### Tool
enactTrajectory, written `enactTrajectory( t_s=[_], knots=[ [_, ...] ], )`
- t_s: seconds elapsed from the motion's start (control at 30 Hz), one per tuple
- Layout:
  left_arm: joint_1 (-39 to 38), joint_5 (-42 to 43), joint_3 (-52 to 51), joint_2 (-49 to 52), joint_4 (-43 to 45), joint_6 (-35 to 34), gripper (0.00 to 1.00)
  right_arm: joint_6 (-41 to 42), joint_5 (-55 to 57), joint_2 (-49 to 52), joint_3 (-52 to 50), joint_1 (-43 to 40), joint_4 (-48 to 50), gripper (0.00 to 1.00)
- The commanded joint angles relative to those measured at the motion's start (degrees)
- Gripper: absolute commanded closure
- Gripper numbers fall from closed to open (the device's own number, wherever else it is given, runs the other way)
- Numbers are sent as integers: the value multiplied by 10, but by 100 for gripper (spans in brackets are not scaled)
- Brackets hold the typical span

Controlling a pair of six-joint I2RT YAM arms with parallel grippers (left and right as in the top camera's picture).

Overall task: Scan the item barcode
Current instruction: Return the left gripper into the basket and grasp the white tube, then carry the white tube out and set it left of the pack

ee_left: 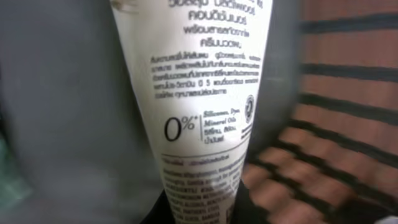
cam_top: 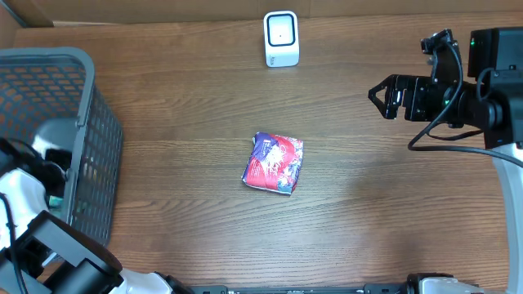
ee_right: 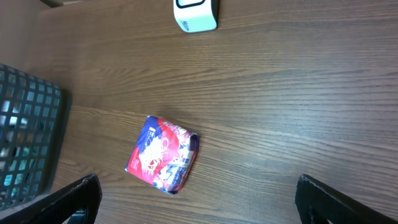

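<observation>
In the left wrist view a white tube with black printed text fills the middle, and my left gripper is shut on its narrow lower end, with a dark finger on either side. No barcode shows on the side of the tube I can see. Overhead, my left arm reaches into the grey basket at the left. A white scanner stands at the back centre of the table. My right gripper hovers open at the right with nothing in it, fingers wide apart.
A red and blue packet lies flat at the middle of the wooden table, also in the right wrist view as the packet. The basket's mesh wall stands at the left. The scanner sits beyond the packet.
</observation>
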Motion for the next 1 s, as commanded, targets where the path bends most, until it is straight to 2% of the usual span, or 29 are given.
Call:
enactTrajectory(
  t_s=[0.0, 0.2, 0.37, 0.5, 0.63, 0.8, 0.97],
  knots=[
    [-7, 113, 105, -13, -23, 65, 96, 0, 3, 13, -2, -5, -3, 0],
    [-7, 159, 270, -16, -129, 131, 96, 0, 3, 35, -2, -5, -9, 0],
    [-26, 158, 398, -31, -239, 226, 96, 0, 3, 37, -2, -5, 5, 0],
    [-77, 158, 448, -63, -298, 320, 96, 0, 3, 37, -2, -5, 20, 0],
    [-177, 130, 450, -94, -337, 377, 96, 0, 3, 37, -2, -5, 26, 0],
    [-346, -6, 432, -82, -384, 355, 96, 0, 3, 37, -2, -5, 31, 0],
    [-505, -134, 367, -36, -384, 256, 96, 0, 3, 37, -2, -5, 31, 0]
  ],
)
